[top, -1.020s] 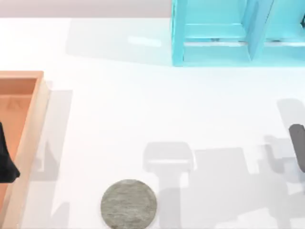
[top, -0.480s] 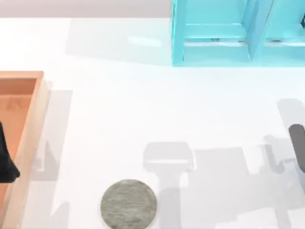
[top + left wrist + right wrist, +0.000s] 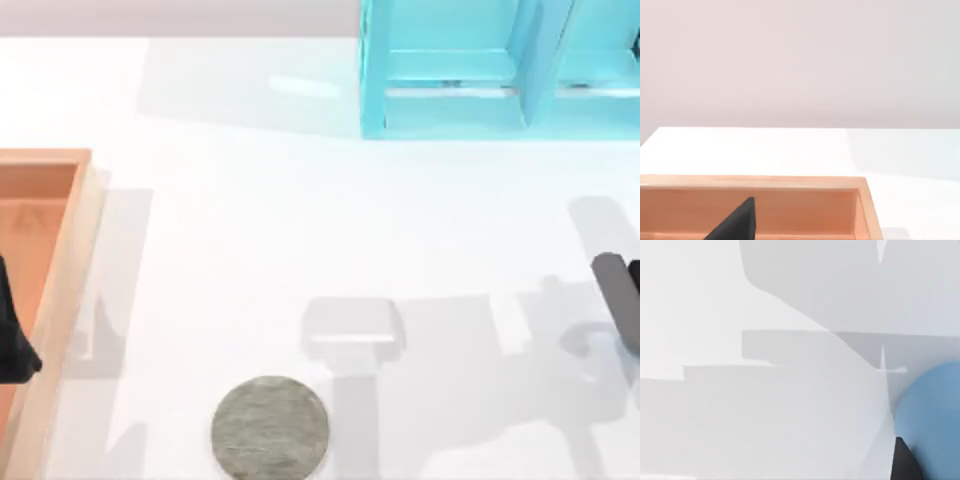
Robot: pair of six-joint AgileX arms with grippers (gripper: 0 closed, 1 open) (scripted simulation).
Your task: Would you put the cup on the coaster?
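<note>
A white table (image 3: 300, 230) fills the top view, with a cyan shelf (image 3: 450, 70) standing at its far edge, right of centre. A wooden tray (image 3: 60, 300) sits at the left edge. The coaster (image 3: 270, 427) lies flat on the near part of the table, left of centre, well apart from the tray and with nothing on it.

The left arm (image 3: 12, 335) hangs over the tray at the left edge of the top view. In the left wrist view one dark fingertip (image 3: 735, 224) shows against the tray's inner wall (image 3: 805, 210); whether these jaws are spread or pressed together cannot be told.

The right arm (image 3: 618, 295) shows as a dark shape at the table's right edge, well apart from the coaster. In the right wrist view the cup (image 3: 930, 415) is a blue rounded shape, with a dark finger (image 3: 905, 462) just beside it, seemingly touching. Whether the right jaws pinch the cup or merely stand beside it cannot be told. Behind the cup lies bare white table crossed by grey shadows
</note>
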